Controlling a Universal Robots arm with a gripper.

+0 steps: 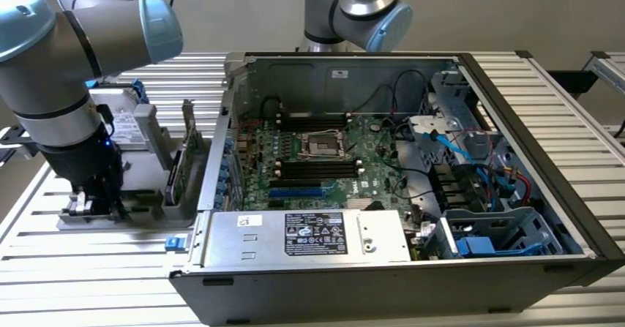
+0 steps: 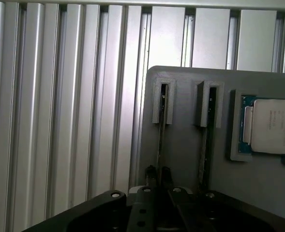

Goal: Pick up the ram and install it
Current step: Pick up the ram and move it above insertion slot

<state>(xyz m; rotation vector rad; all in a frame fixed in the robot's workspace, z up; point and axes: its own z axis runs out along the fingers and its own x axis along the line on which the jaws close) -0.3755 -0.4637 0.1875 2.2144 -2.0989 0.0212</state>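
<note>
The ram (image 2: 161,126) stands edge-on in a slot of the grey holder (image 2: 186,159), showing as a thin dark strip. My gripper (image 2: 158,173) reaches down over it, and its two dark fingertips (image 2: 151,172) press close against either side of the strip, shut on it. In the exterior view the gripper (image 1: 93,201) is low over the same grey holder (image 1: 146,173), to the left of the open computer case (image 1: 528,261). The motherboard (image 1: 376,148) lies inside the case with black memory slots (image 1: 317,170) near its middle.
A second holder slot (image 2: 207,121) runs beside the ram, and a processor (image 2: 273,126) sits in a recess further along. A hard drive (image 1: 127,122) and a green card (image 1: 184,159) stand upright in the holder. A second arm (image 1: 356,9) rises behind the case. Ribbed aluminium table (image 1: 88,268) all around.
</note>
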